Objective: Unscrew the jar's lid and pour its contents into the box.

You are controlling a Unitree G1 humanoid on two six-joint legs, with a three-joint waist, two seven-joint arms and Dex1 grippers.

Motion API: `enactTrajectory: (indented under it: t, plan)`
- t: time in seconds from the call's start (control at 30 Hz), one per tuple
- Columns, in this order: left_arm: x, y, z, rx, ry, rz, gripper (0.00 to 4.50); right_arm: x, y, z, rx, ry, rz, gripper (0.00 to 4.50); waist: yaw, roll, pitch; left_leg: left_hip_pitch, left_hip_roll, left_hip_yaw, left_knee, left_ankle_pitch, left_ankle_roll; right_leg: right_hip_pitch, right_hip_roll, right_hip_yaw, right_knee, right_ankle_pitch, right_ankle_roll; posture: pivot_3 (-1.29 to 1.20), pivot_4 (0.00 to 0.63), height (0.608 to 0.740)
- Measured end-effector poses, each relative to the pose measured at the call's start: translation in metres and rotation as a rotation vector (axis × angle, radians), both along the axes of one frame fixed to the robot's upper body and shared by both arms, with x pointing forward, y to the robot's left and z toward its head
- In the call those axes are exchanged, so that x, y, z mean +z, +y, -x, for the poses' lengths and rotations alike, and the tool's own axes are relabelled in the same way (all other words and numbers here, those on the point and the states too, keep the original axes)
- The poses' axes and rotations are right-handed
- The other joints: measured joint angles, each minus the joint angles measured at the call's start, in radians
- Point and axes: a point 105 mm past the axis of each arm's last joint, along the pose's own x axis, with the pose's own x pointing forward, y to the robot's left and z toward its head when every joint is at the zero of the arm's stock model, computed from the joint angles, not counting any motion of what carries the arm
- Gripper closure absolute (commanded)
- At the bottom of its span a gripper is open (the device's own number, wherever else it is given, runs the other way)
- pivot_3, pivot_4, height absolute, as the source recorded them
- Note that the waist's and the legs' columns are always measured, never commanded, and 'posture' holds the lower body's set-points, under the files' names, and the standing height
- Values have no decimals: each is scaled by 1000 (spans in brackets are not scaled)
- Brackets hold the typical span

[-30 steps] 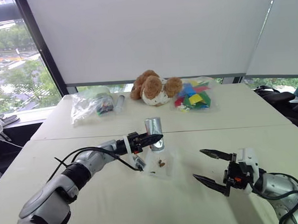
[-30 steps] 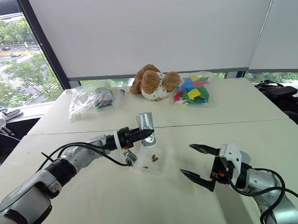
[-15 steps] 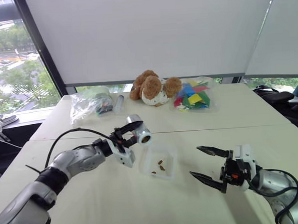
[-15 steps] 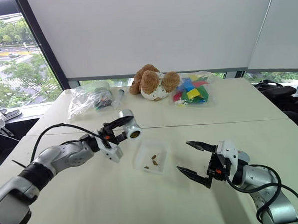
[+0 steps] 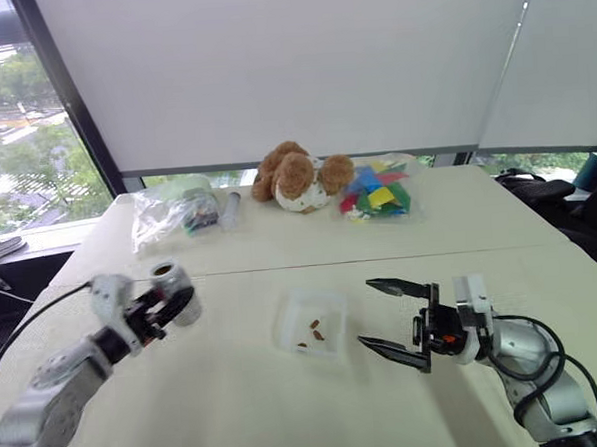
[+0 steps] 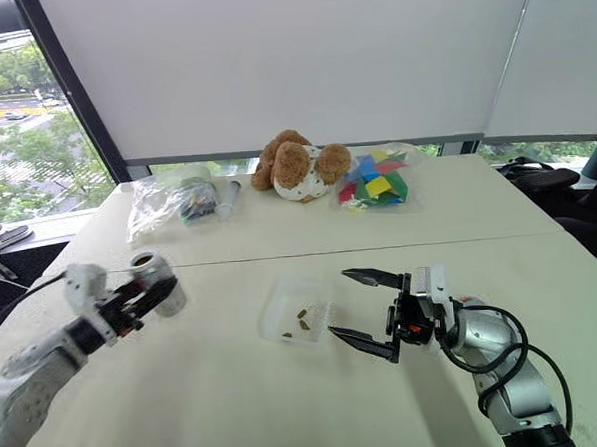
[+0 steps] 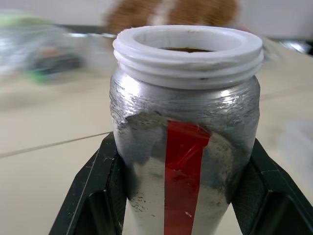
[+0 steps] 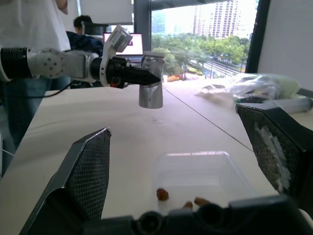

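Jar (image 5: 175, 293) swung left off box (image 5: 312, 323), upright, pellets (image 5: 314, 330) inside box

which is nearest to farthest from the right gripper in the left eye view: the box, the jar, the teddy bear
1. the box, on the table just left of the right gripper, pellets inside.
2. the teddy bear, at the table's far edge by the window.
3. the jar, out at the left side, held in the left gripper.

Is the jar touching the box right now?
Apart. In the left eye view the left gripper holds the jar off to the box's left, with bare table between them.
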Motion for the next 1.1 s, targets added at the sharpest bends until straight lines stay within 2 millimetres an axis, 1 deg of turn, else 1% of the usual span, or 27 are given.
enactTrajectory:
  t: [0.03, 0.1, 0.13, 0.3, 0.43, 0.63, 0.67, 0.7, 0.73, 0.77, 0.9, 1.03, 1.1]
  plan:
    - [0, 17, 3, 82, -22, 10, 2403, 1, 1, 0, 7, -5, 0, 44, 2, -1, 0, 0, 0, 0, 0, 0, 0, 0, 0, 0, 0, 0, 0, 0, 150, 740]
    - [-4, 44, 12, 206, -39, -5, 2403, 1, 1, 1, 18, -7, 5, 44, 6, -2, -1, 0, -1, 0, 0, 0, 0, 1, -1, 0, -1, 0, 0, 0, 150, 740]
    - [-8, 54, 17, 248, -42, -27, 2403, 1, 1, 0, 22, -6, 8, 44, 7, -2, -1, 0, -1, 0, 0, 0, 0, 1, -1, 0, -1, 0, 0, 0, 150, 740]
    - [-38, 80, 28, 380, 15, -74, 2403, 1, 2, -1, 26, -6, 10, 44, 20, -3, -2, 0, -1, 1, 0, 0, 0, 0, -1, 0, -1, 0, -1, 0, 150, 740]
    - [-50, 83, 28, 423, 25, -90, 2403, 1, 3, -1, 30, -9, 12, 44, 23, -4, -2, 0, -1, 1, 1, 0, 0, 1, -1, 0, -1, 0, 0, 0, 150, 740]
    - [-52, 78, 24, 422, 0, -101, 2403, -1, 1, -2, 12, 0, 13, 44, 20, -4, -3, 0, -1, 1, 0, 0, 0, 0, -1, 0, -1, 0, -1, 0, 150, 740]
    - [-53, 77, 24, 420, 0, -103, 1356, -2, 1, -2, 7, 5, 13, 0, 20, -4, -3, 0, -1, 1, 0, 0, 0, 0, -1, 0, -1, 0, -1, 0, 150, 740]
    - [-53, 77, 24, 415, 2, -104, 1037, -3, 0, -2, 5, 8, 13, 0, 20, -4, -3, 0, -1, 1, 0, 0, 0, 0, -1, 0, -1, 0, -1, 0, 150, 740]
    - [-54, 76, 24, 412, 7, -102, 625, -3, 0, -2, 3, 10, 14, 0, 20, -4, -3, 0, -1, 1, 0, 0, 0, 0, -1, 0, -1, 0, -1, 0, 150, 740]
    - [-56, 76, 24, 410, 13, -98, 58, -3, -1, -2, 1, 10, 16, 0, 20, -4, -3, 0, -1, 1, 0, 0, 0, 0, -1, 0, -1, 0, -1, 0, 150, 740]
    - [-64, 75, 29, 396, 51, -104, 58, -7, -9, 0, -24, 22, 33, 0, 20, -4, -3, 0, 0, 1, 0, 0, 0, 0, -1, 0, -1, 0, -1, 0, 150, 740]
    - [-72, 78, 37, 388, 93, -120, 58, -14, -25, 5, -81, 53, 59, 0, 22, -4, -3, 0, 0, 1, 0, 0, 0, 0, -1, 0, -2, 0, -1, 0, 150, 740]
    - [-73, 84, 46, 385, 115, -156, 58, -20, -39, 10, -126, 84, 89, 0, 21, -4, -3, -1, 0, 1, 0, 0, 0, 0, -1, 0, -2, 0, -1, 0, 150, 740]
